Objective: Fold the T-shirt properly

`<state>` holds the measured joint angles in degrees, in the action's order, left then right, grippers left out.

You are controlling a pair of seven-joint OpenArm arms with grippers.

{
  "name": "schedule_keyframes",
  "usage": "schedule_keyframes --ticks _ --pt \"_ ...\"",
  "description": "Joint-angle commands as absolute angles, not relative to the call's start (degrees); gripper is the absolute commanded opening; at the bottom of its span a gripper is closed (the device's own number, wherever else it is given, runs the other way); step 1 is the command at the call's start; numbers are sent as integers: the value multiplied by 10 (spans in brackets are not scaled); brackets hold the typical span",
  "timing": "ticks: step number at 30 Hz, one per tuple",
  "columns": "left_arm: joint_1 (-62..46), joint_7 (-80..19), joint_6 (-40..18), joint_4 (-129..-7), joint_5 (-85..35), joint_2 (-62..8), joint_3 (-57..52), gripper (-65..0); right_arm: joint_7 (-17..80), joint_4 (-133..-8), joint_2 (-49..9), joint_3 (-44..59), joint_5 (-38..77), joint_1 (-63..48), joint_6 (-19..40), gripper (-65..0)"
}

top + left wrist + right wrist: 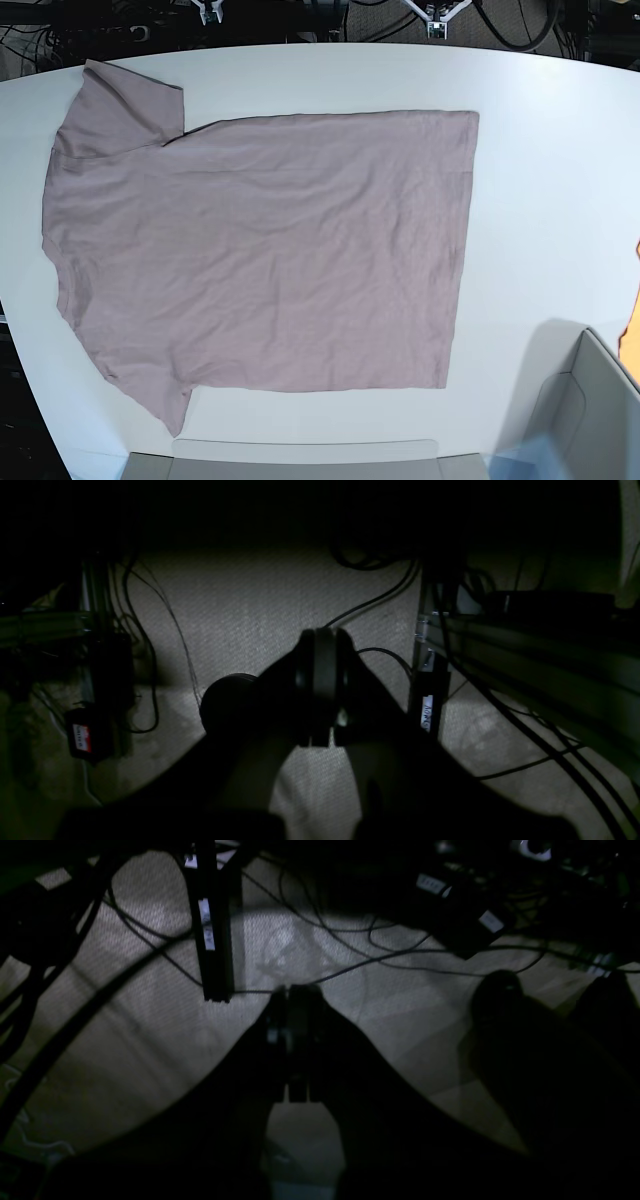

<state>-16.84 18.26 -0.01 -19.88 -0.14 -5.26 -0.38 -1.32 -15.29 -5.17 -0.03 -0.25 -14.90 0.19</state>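
Lying flat and unfolded on the white table (560, 150), the dusty mauve T-shirt (270, 250) spreads both short sleeves wide, well apart from either gripper; the left gripper (320, 680) and right gripper (295, 1040), dim silhouettes apparently over carpet, are both closed and empty

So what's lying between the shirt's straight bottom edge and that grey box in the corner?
Nothing: in the base view, only bare white table separates the T-shirt hem from the grey box at the lower right.
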Motion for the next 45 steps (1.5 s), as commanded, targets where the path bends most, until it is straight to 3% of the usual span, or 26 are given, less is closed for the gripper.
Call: schedule_keyframes --ticks 1,35,45 --pt "-174 194 1 -202 -4 -55 -5 -647 -15 -154 -56 -1 -4 -152 4 -649" --pt "-213 194 1 -234 -4 -66 -5 -648 -15 -157 -76 -1 -4 -171 4 -649" --pt "-305 189 1 -357 -4 -82 -5 -648 -11 -309 -104 -1 -2 -269 4 -649"
